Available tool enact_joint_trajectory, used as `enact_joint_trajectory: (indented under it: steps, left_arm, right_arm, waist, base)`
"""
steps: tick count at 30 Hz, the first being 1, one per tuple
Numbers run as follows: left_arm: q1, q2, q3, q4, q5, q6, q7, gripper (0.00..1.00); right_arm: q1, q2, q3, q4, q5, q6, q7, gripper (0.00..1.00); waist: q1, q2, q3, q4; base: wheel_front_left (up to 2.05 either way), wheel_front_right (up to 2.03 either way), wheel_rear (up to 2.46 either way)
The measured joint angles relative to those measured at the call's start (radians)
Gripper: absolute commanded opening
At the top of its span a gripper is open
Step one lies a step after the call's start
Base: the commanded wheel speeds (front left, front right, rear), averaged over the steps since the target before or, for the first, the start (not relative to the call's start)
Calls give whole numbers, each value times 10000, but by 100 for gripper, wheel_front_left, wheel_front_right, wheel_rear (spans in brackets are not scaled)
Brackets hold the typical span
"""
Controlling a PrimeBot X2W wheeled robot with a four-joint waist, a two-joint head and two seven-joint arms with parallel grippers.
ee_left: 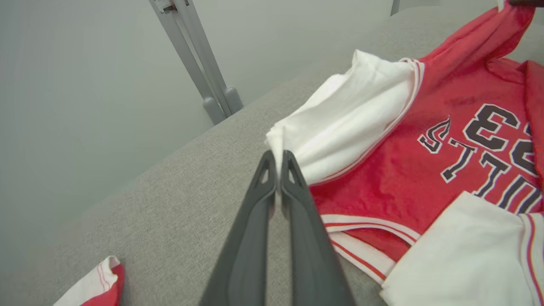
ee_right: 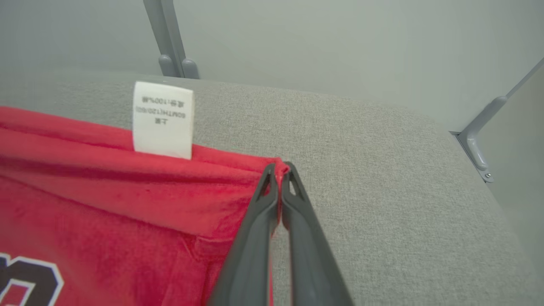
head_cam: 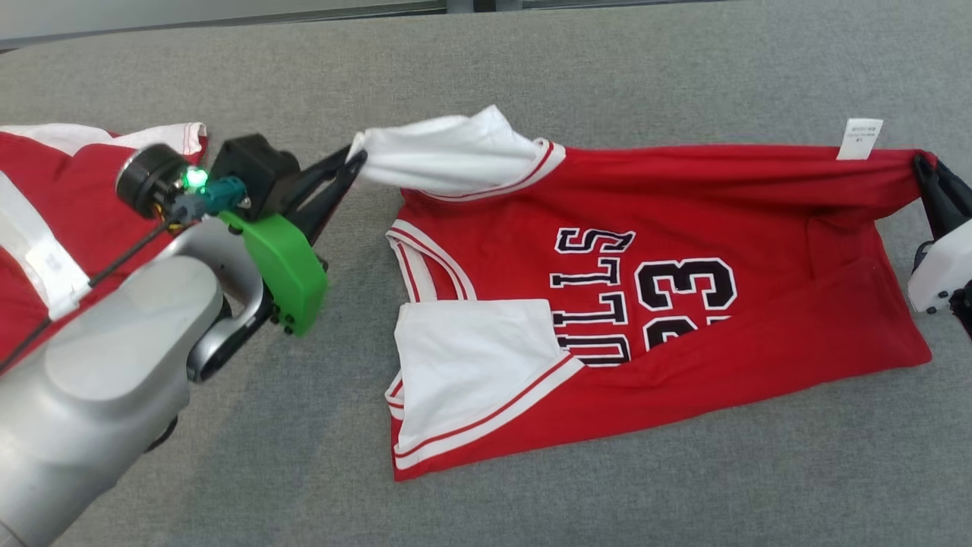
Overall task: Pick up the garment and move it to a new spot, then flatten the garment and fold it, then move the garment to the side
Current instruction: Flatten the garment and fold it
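Observation:
The garment point(head_cam: 683, 228) is a red jersey with white sleeves and black lettering, lying sideways on the grey cushion point(head_cam: 607, 61). Its far edge is stretched taut between my two grippers. My left gripper point(head_cam: 355, 158) is shut on the tip of the far white sleeve point(ee_left: 340, 123), fingertips pinching the cloth point(ee_left: 278, 155). My right gripper point(head_cam: 923, 163) is shut on the red hem corner point(ee_right: 278, 168) at the right edge of the head view. A white care label point(ee_right: 162, 120) sticks up from the hem near that corner. The near white sleeve point(head_cam: 471, 365) lies flat.
A second red and white garment point(head_cam: 45, 220) lies at the far left, partly under my left arm point(head_cam: 114, 357); a corner of it shows in the left wrist view point(ee_left: 95, 287). Grey metal frame legs point(ee_left: 199, 59) stand behind the cushion's far edge.

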Motion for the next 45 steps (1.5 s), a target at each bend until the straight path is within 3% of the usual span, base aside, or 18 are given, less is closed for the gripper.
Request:
enact_joint_trajectory:
  steps: [8, 17, 32, 33, 34, 35, 40, 45]
  left_arm:
    - [1546, 1191, -376, -2454, 15, 734, 767, 0]
    - [2933, 2320, -568, -4656, -58, 947, 1837, 0]
    - [4123, 2364, -652, -5440, 17, 579, 3158, 0]
    - [4163, 2330, -654, -5415, 35, 579, 3172, 0]
    - [4186, 2305, -660, -5367, 127, 581, 3193, 41]
    - [4205, 2295, -660, -5304, 217, 594, 3198, 98]
    - [4403, 2201, -642, -5129, 339, 838, 3045, 100]
    - [4426, 1965, -59, -5056, 364, 1346, 2082, 100]
  right_arm:
    - [863, -761, 546, -844, 853, 2, 349, 0]
    - [1854, -1733, 1392, -2207, 2015, 2, 1484, 0]
    - [2437, -2368, 1954, -2815, 2913, 2, 2525, 0]
    - [2441, -2376, 1948, -2805, 2888, 2, 2477, 100]
    - [2456, -2385, 1952, -2800, 2945, 0, 2537, 100]
    - [2500, -2395, 1988, -2821, 3012, 0, 2631, 100]
    - [2656, -2694, 1908, -2878, 3187, 0, 2803, 100]
    - [2590, -2809, 1220, -2502, 3246, 0, 2188, 100]
  waist:
    - [0, 0, -410, 103]
    - [0, 0, -651, -101]
    - [0, 0, -914, -325]
    - [0, 0, -914, -333]
    - [0, 0, -907, -342]
    - [0, 0, -900, -349]
    - [0, 0, -889, -361]
    - [0, 0, -920, -355]
  base:
    - [0, 0, 0]
    - [0, 0, 0]
    - [0, 0, 0]
    - [0, 0, 0]
    - [0, 0, 0]
    - [0, 0, 0]
    - [0, 0, 0]
    - [0, 0, 0]
